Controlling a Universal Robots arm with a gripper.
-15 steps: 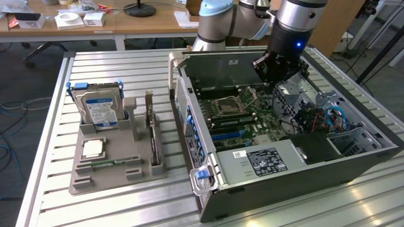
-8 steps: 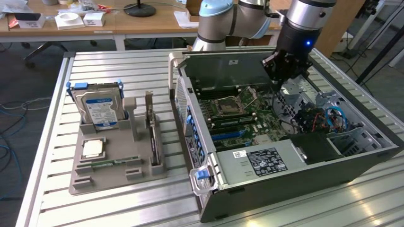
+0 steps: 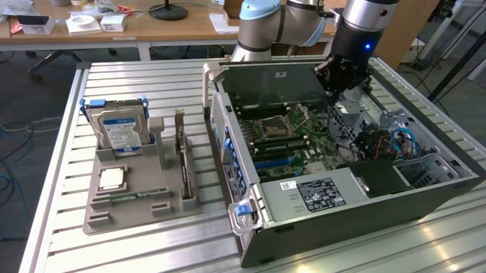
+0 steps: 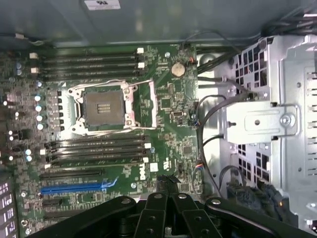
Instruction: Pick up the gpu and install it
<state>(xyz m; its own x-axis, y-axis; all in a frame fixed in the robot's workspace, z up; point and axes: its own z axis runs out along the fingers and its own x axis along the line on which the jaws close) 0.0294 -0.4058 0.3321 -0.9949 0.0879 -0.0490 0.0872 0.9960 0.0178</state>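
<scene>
GPU (image 3: 181,153): I read the thin card standing on edge in the grey holder (image 3: 136,219) as it; that's on the table (image 3: 122,74), at the exterior view's left, just beside the open PC case (image 3: 304,242) but outside it; nothing touches the card. Same holder carries a blue-labelled hard drive (image 3: 120,131) upright at its far end and a square chip (image 3: 112,179) lying flat.

My gripper (image 3: 342,77) hangs over the far part of the case, above the motherboard (image 3: 296,142), well apart from the card. From the wrist view my gripper (image 4: 168,181) looks closed, tips together, nothing between them that I can see. Below it the motherboard (image 4: 168,99) is exposed; CPU socket (image 4: 103,109) bare with its metal frame around it; dark memory slots run on both sides of the socket; blue expansion slot (image 4: 74,188) has no card in it. Metal bracket (image 4: 257,121) and cables sit beside the board.
</scene>
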